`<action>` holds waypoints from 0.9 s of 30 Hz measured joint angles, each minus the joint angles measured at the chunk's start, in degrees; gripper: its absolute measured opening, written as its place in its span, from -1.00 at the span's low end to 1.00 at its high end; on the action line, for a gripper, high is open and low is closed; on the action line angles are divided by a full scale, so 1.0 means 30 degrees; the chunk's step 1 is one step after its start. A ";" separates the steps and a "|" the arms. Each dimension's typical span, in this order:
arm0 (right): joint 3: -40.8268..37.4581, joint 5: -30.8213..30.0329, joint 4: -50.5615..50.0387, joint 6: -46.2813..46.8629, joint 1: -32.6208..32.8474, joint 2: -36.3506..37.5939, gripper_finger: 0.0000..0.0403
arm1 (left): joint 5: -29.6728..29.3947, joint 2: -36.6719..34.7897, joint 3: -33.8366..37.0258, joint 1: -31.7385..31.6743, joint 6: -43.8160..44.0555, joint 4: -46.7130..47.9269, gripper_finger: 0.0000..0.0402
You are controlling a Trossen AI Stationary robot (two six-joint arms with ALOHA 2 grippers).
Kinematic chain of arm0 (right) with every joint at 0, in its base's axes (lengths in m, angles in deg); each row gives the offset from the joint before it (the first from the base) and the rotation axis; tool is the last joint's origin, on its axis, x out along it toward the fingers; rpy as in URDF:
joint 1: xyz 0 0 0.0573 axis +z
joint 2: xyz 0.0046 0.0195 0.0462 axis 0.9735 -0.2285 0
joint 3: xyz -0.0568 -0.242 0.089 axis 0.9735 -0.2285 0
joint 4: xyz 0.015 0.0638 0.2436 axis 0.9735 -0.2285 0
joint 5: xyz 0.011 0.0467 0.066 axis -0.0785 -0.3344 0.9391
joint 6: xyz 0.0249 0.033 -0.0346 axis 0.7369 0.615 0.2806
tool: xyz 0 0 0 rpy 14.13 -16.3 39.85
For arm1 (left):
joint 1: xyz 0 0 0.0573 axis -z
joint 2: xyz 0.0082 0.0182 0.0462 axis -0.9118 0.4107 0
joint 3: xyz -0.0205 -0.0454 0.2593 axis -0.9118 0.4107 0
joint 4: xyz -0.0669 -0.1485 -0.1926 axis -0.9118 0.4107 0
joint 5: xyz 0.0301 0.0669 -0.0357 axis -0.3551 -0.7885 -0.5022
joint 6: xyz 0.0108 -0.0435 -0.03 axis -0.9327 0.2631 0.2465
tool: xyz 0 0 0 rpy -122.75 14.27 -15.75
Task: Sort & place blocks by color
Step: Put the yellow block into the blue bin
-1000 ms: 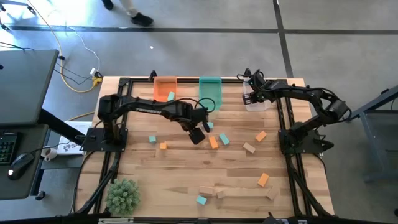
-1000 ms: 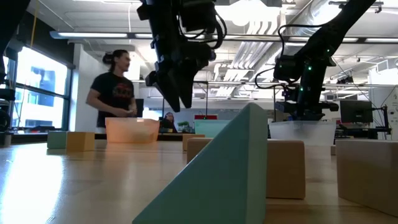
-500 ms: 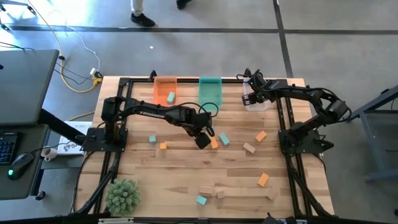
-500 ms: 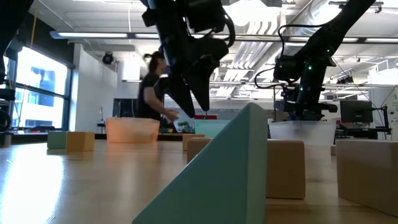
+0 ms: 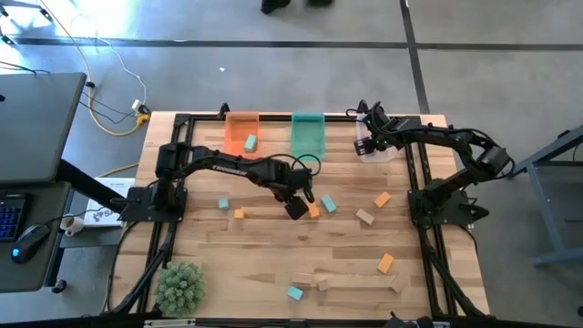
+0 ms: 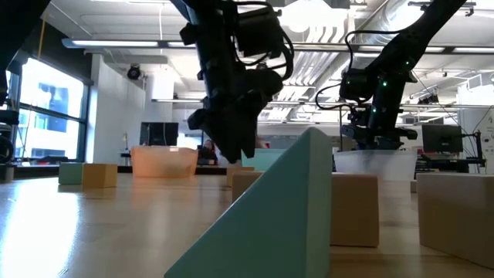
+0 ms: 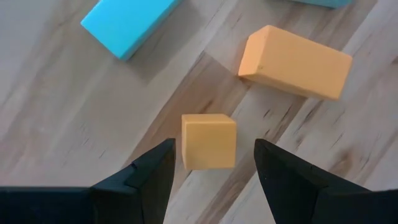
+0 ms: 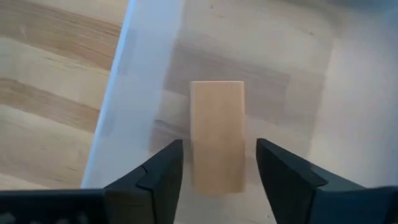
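Note:
My left gripper is open, pointing down at mid-table. Its fingers stand on either side of a small orange cube that lies flat on the wood, with gaps on both sides. An orange bar and a teal block lie just beyond the cube. My right gripper is open above the clear bin. A light wood bar lies flat on that bin's floor between the fingers' lines. Other blocks are scattered over the table.
The orange bin, holding a teal block, and the teal bin stand at the far edge. Loose blocks: teal, orange, wood, orange, teal. A fuzzy green plant stands at the near left corner.
My left gripper has moved toward the table's right and near edges and has come down over the orange cube, staying open. A person beyond the far edge has walked out of the low view.

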 joint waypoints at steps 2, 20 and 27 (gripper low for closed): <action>0.0000 0.0001 0.0000 0.0000 0.0000 0.0000 -0.01 | -0.0115 0.0000 -0.0006 0.0006 0.0000 0.0002 0.03; 0.0007 0.0295 -0.0022 0.0080 -0.0022 0.0491 0.00 | 0.0128 0.1148 0.0004 -0.0125 -0.0364 -0.0308 0.03; 0.0015 0.0443 -0.0298 0.0672 -0.0044 0.2511 0.00 | 0.0087 0.1247 0.0001 -0.0256 -0.1082 -0.0098 -0.22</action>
